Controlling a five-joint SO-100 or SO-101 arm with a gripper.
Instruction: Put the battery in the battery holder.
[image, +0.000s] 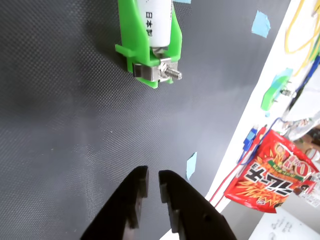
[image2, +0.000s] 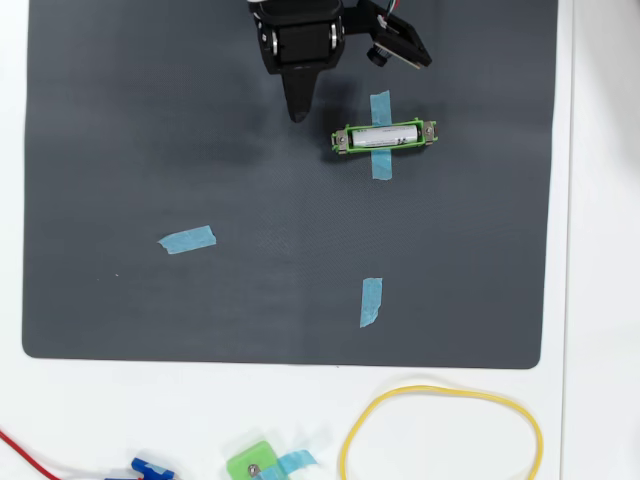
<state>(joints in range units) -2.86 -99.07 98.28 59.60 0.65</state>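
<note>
The white battery (image2: 385, 135) lies inside the long green battery holder (image2: 431, 131), which sits on a blue tape strip at the mat's upper right in the overhead view. The wrist view shows the battery (image: 158, 20) seated in the holder (image: 126, 30) at the top edge, with a silver contact and screw at the near end. My black gripper (image2: 297, 112) hovers to the left of the holder, apart from it. In the wrist view the gripper (image: 153, 181) is at the bottom, shut to a thin slit with nothing between its fingers.
Dark grey mat (image2: 150, 120) on a white table. Blue tape pieces (image2: 187, 239) (image2: 371, 301) lie on it. Below the mat are a small green block (image2: 252, 464), a yellow cable loop (image2: 440, 435) and a red wire (image2: 30, 455). A red snack bag (image: 272, 177) lies off the mat.
</note>
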